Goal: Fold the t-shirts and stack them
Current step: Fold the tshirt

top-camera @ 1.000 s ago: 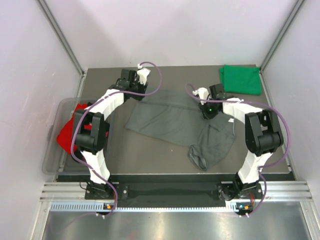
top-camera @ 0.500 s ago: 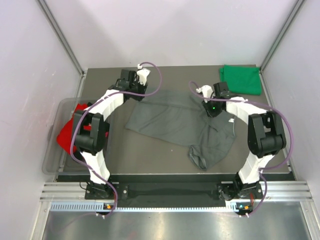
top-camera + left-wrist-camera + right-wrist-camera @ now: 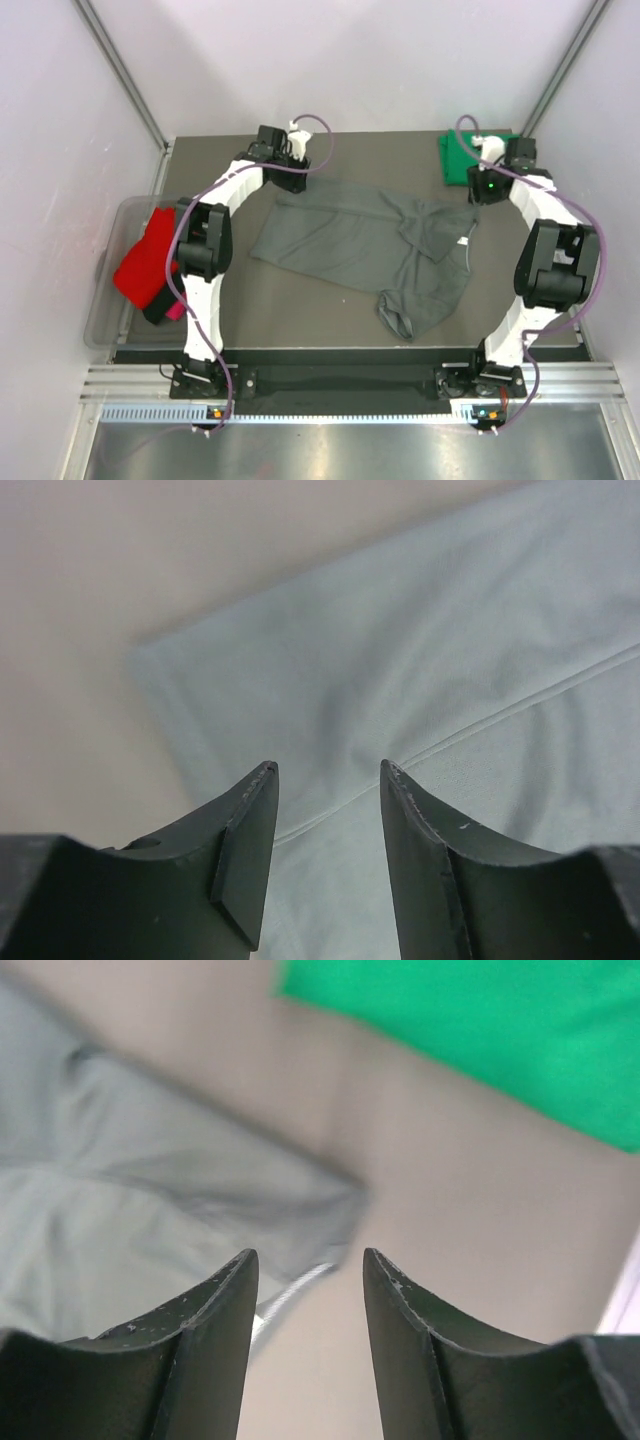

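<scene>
On the table (image 3: 300, 310), dark grey t-shirt (image 3: 350, 240) lies loose; left gripper (image 3: 329, 765) spread, empty, over its corner; right gripper (image 3: 310, 1252) spread, empty, beside green t-shirt (image 3: 480, 1040).

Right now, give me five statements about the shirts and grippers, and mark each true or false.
1. The dark grey t-shirt is folded into a neat square. False: it lies spread out and rumpled on the table.
2. The green t-shirt sits at the table's far right corner. True.
3. The right gripper holds the green t-shirt. False: its jaws stand apart with nothing between them.
4. The red t-shirt lies in the clear tub left of the table. True.
5. The left gripper is open above the dark grey t-shirt. True.
</scene>
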Motion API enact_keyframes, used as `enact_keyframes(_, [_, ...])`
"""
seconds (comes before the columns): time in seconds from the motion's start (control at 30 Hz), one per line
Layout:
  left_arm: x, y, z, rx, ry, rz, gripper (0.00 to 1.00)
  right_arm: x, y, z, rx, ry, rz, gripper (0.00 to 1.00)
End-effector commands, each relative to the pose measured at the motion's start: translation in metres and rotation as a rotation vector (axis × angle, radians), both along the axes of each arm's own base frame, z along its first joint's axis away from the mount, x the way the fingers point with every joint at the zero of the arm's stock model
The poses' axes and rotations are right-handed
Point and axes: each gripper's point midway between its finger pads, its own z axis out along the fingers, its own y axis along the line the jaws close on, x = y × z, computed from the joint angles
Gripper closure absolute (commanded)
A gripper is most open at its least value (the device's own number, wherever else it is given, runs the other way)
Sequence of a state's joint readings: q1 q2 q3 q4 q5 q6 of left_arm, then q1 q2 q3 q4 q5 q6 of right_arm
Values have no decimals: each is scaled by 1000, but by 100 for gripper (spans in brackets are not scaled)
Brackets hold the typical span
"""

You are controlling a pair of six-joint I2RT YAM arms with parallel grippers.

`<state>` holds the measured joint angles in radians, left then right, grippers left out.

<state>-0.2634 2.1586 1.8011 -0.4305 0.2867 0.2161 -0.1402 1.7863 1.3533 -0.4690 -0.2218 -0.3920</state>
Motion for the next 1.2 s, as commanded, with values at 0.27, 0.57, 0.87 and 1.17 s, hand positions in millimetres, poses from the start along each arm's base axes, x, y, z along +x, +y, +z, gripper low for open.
enact_keyframes(0.27, [-17, -9, -31, -60, 151, -25, 51, 19, -31, -24, 260, 86, -88, 52])
enact_keyframes(0.57, [-18, -7, -39, -47, 164, -19, 51, 15, -26, -55, 332, 176, -96, 55])
enact_keyframes(0.87, [-17, 1, -49, -21, 175, 0, 52, 12, -31, -76, 321, 220, -128, 71])
enact_keyframes(1.17, [-5, 9, -54, -6, 170, 21, 52, 24, -45, -86, 309, 202, -189, 85])
